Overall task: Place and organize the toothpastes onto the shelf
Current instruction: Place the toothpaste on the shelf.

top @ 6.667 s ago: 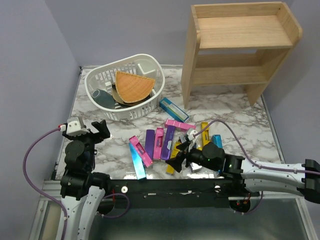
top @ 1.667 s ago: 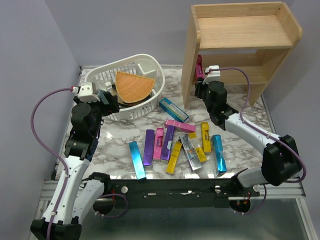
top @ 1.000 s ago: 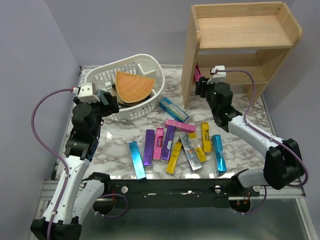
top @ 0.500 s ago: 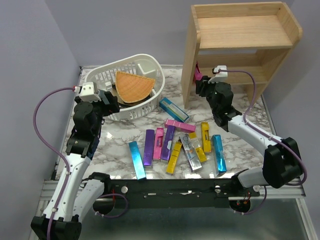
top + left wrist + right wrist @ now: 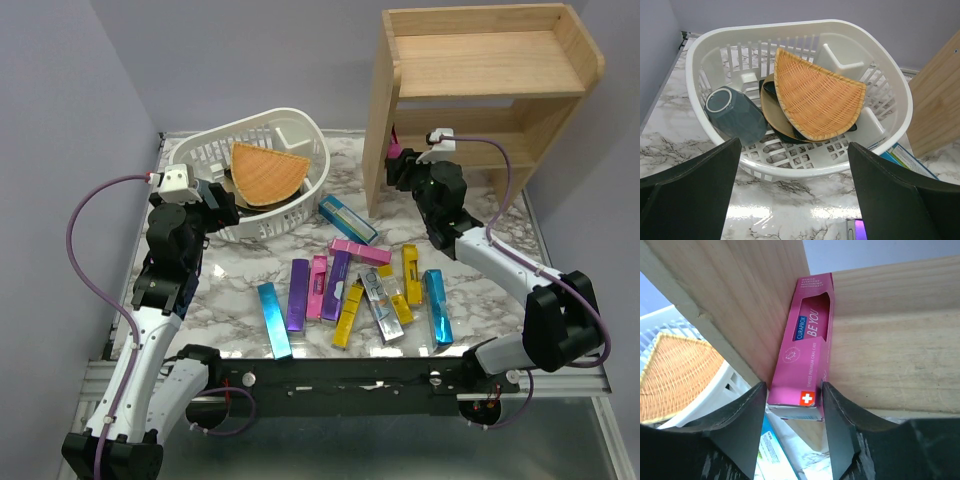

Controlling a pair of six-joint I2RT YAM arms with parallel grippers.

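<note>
Marbled worktop (image 5: 235,265) carries the shelf (image 5: 480,65); at its lower tier the right tool (image 5: 794,387) flanks a pink toothpaste (image 5: 807,340), clamped or not I cannot tell; left tool (image 5: 794,145) gapes wide.

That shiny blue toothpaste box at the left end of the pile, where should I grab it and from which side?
Take the blue carton across its narrow width toward its near end, from straight above. It lies flat, and that end sticks out past the purple carton beside it, leaving bare table along both long sides for the jaws.

White arms (image 5: 150,335) with black joints, purple cables (image 5: 72,235).
</note>
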